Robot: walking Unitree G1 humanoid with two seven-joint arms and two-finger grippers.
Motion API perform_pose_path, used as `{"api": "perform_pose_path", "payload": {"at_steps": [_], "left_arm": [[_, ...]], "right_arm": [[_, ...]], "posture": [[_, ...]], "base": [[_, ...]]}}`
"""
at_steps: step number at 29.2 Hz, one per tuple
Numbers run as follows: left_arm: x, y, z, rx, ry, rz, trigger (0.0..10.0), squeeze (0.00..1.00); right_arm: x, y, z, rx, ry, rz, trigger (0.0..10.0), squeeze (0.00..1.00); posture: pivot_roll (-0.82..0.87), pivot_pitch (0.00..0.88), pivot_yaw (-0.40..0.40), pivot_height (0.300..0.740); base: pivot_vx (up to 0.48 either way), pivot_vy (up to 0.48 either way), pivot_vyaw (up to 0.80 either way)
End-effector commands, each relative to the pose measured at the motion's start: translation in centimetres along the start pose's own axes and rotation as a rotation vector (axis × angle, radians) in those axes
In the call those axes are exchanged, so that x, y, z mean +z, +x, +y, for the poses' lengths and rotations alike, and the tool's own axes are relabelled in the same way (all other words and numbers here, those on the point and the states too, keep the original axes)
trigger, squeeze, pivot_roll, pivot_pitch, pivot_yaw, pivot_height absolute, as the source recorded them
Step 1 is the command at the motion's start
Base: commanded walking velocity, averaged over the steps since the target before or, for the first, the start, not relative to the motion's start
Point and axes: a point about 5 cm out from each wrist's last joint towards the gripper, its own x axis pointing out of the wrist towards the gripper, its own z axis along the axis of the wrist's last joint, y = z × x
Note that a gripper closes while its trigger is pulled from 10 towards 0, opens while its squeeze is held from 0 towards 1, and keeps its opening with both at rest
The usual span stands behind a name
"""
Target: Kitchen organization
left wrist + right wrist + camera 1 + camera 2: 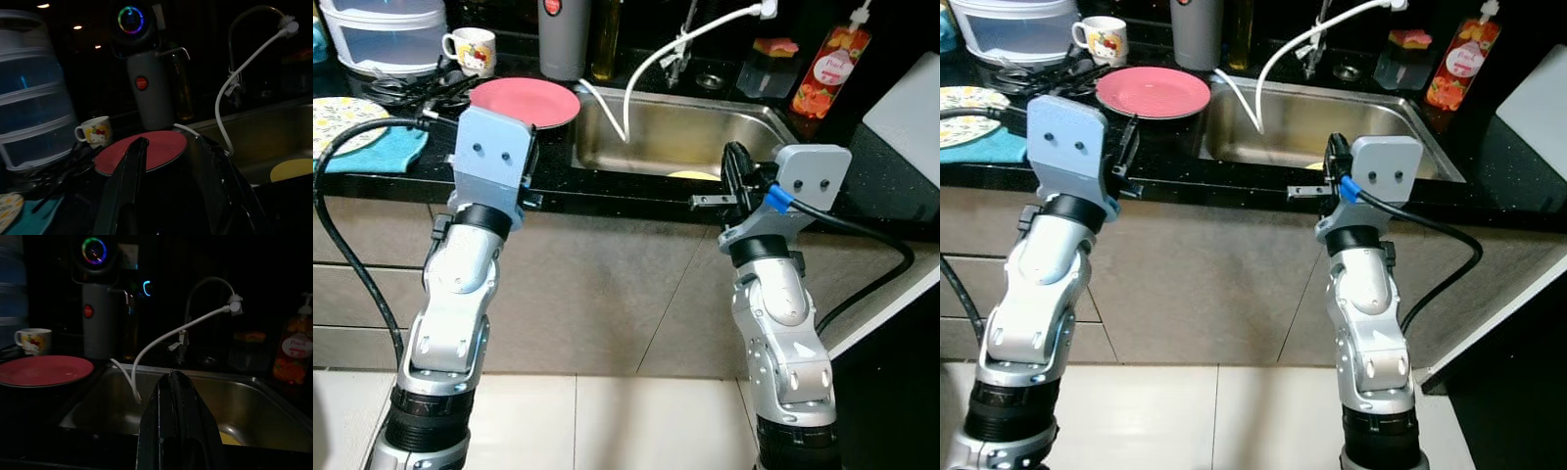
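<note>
Both arms are raised in front of a black counter (pixel 607 191). The left gripper (pixel 171 191) is held at the counter edge just before a red plate (pixel 526 102) lying left of the steel sink (pixel 675 132), its fingers spread with nothing between them. The right gripper (pixel 173 421) is held at the sink's front rim, fingers pressed together; a yellow dish (pixel 292 169) lies in the basin.
</note>
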Motion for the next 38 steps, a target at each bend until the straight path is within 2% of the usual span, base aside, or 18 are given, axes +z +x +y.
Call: {"api": "perform_pose_path", "payload": {"at_steps": [1,38], "left_arm": [[-0.16,0.08,-0.13,-0.009,0.011,0.005,10.0,0.0],[-0.35,0.08,-0.26,-0.007,0.009,0.016,10.0,0.0]], "right_arm": [[-0.07,-0.1,-0.27,-0.014,-0.002,0.011,10.0,0.0],[-0.33,-0.3,-0.19,-0.008,0.004,0.028,10.0,0.0]], "posture": [[0.17,0.044,-0.102,0.74],[0.17,0.046,-0.105,0.74]], "base": [[0.334,0.0,0.0],[0.317,0.0,0.0]]}}
